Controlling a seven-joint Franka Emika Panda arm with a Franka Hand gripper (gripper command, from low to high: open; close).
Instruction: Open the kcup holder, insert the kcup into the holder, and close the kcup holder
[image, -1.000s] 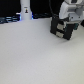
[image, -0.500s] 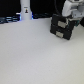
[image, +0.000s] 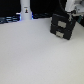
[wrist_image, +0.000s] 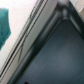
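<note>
The kcup holder (image: 62, 26) is a black boxy unit with two stacked drawer fronts, at the far right of the exterior view. Both drawers look shut. My arm (image: 69, 7) hangs just above and behind it. The gripper is blurred against the holder's top, and I cannot make out its fingers. The wrist view is filled by a dark, glossy surface of the holder (wrist_image: 57, 55) with a pale edge, seen from very close. A blue-green patch (wrist_image: 4, 27) shows at that picture's edge; I cannot tell what it is. No kcup shows clearly.
A tall white bottle-like object with a dark mark (image: 25, 9) stands at the back, towards the exterior view's left. The white tabletop (image: 35, 55) spreads in front. A dark strip (image: 10, 19) runs along the back edge.
The arm has shifted slightly above the holder, towards the exterior view's right. The holder and the white bottle-like object have not moved.
</note>
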